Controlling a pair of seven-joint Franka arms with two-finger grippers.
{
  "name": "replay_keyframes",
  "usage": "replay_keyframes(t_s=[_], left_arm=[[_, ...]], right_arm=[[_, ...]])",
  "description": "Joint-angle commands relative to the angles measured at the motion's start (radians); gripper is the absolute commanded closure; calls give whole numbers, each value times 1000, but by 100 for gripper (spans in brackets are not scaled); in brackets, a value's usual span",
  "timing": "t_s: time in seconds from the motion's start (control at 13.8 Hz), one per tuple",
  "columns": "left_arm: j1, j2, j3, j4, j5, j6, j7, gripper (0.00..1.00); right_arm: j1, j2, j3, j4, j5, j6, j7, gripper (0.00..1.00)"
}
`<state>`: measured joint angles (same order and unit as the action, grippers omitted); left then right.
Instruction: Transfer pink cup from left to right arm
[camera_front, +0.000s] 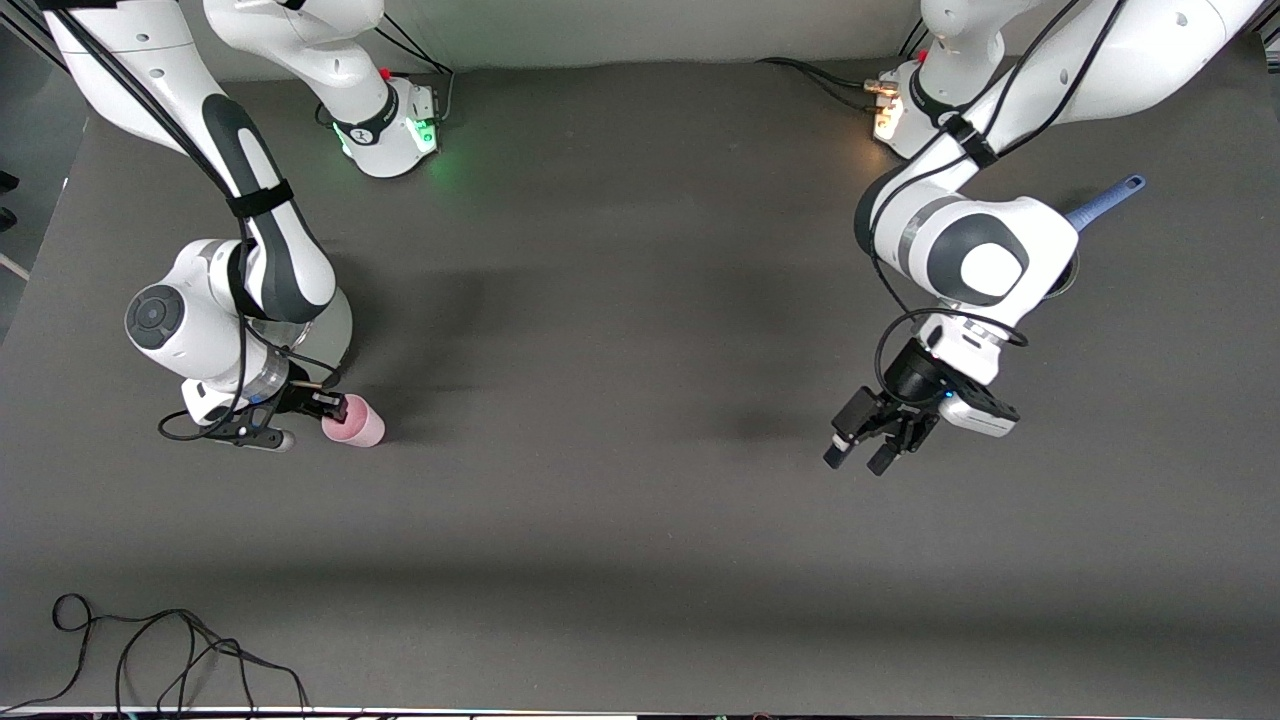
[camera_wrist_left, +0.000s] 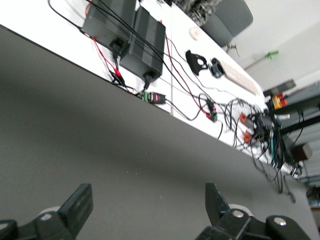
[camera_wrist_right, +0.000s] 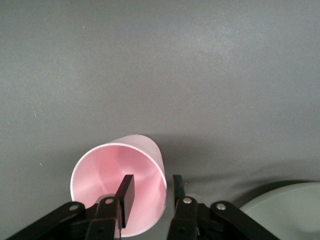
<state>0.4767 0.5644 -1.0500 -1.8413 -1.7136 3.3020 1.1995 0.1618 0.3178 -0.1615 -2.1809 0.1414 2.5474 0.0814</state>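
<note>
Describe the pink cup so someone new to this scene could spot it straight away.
Start at the right arm's end of the grey table. The right gripper hangs low there, one finger inside the pink cup, one outside its wall. The cup is small, pale pink, tapered and handleless, the only pink thing on the table.

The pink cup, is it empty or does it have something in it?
Empty: the right wrist view looks into the pink cup and shows only bare pink inside.

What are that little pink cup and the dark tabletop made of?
The pink cup looks like thin matte plastic: a smooth, evenly pale wall with a slim rim and a soft sheen inside. The table seems covered in dark grey felt or a rubbery mat, dull and faintly speckled; which one is unclear.
</note>
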Motion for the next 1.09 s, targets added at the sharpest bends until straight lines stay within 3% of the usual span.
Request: replay_keyframes(t_s=[0.0, 0.07, 0.14, 0.29, 0.58, 0.8, 1.01], left_arm=[[31, -12, -1, -21, 183, -50, -312, 0], [39, -17, 7, -22, 259, -83, -443, 0], [40, -34, 31, -26, 323, -135, -550, 0], [39, -105, 112, -55, 463, -302, -747, 0], [31, -248, 322, -76, 852, -785, -1072, 0], [36, -331, 433, -64, 1165, -1097, -1107, 0], [40, -383, 481, -23, 1434, -1310, -1106, 0]], right_arm=[[8, -51, -7, 3, 24, -13, -23, 31], [8, -80, -7, 4, 23, -36, -23, 5], [8, -110, -7, 10, 23, -71, -25, 0], [8, -181, -10, 10, 23, -146, -26, 0], [8, -354, -12, 44, 11, -368, -22, 0], [4, -428, -30, 186, -15, -670, -22, 0], [8, -474, -32, 309, -136, -913, -25, 0]])
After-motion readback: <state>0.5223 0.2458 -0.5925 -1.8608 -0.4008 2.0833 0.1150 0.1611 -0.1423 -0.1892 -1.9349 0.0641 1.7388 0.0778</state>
